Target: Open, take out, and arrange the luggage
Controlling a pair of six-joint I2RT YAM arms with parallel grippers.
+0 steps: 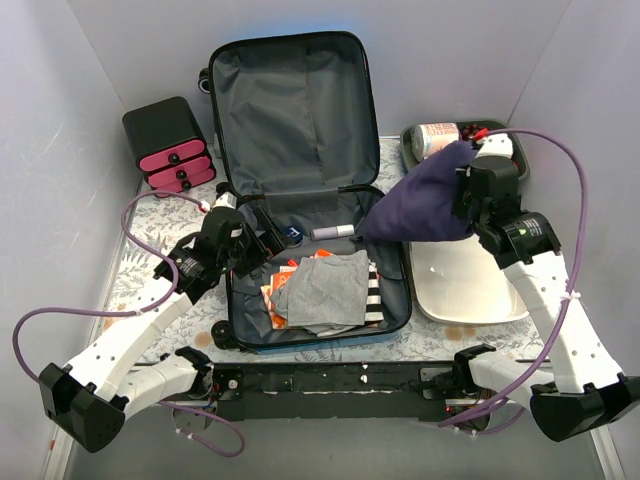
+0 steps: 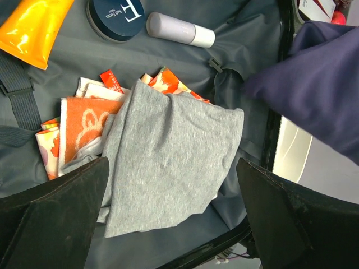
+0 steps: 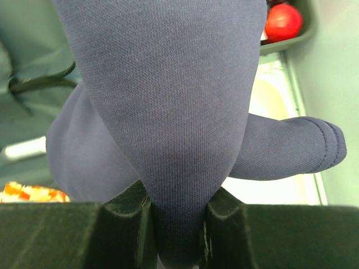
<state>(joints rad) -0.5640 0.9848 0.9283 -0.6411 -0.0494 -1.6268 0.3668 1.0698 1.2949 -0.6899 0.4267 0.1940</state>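
Luggage (image 1: 290, 120) lies open at the table's middle, lid toward the far edge, with a grey shirt (image 1: 325, 290) and orange cloths (image 2: 78, 120) in its near half. The right gripper (image 3: 176, 224) clamps a navy garment (image 1: 425, 205), lifted over the luggage's right rim beside a white tray (image 1: 465, 285). The left gripper (image 1: 248, 252) gapes wide above the shirt, seemingly touching nothing.

A black box (image 1: 168, 145) with pink drawers stands at the far left corner of the table, which is covered by a floral cloth (image 1: 135, 265). A white tray (image 1: 465, 290) lies along the right edge. Beyond it, in the far right corner, a grey bin (image 1: 408, 142) holds a can (image 1: 435, 138) lying on its side and a red ball (image 3: 283, 21).
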